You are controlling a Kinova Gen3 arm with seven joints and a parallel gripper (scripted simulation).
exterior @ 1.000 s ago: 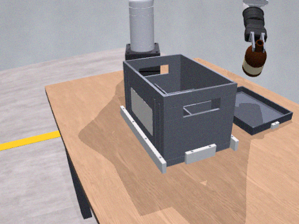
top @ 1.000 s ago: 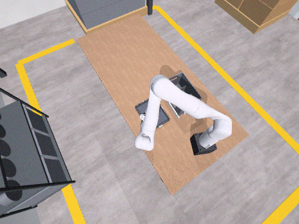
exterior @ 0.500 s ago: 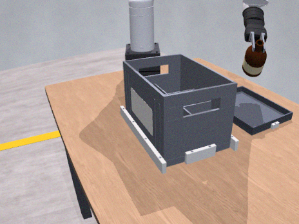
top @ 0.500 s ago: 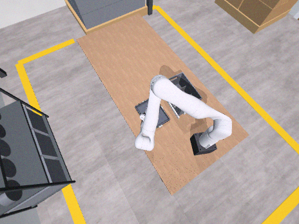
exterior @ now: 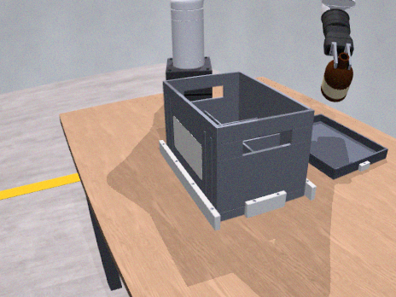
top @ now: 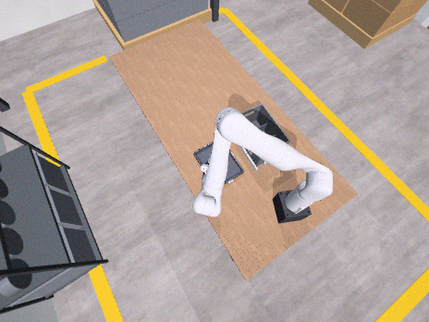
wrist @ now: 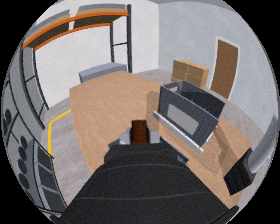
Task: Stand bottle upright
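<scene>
A brown bottle (exterior: 337, 79) with a pale band near its base hangs upright in the air, neck up. My gripper (exterior: 341, 55) is shut on its neck and holds it high above the dark flat tray (exterior: 343, 148), which lies on the wooden table to the right of the crate. The dark grey crate (exterior: 236, 139) stands level between white stop blocks. In the wrist view the bottle (wrist: 139, 132) shows only as a brown stub beyond the gripper body, with the crate (wrist: 190, 112) to the right. In the overhead view the arm covers much of the tray and hides the bottle.
The arm's base (exterior: 188, 68) stands behind the crate. White stop blocks (exterior: 188, 178) line the crate's foot. The table edge runs just right of the tray. Shelving (top: 42, 218) and cardboard boxes (top: 370, 1) stand on the floor away from the table.
</scene>
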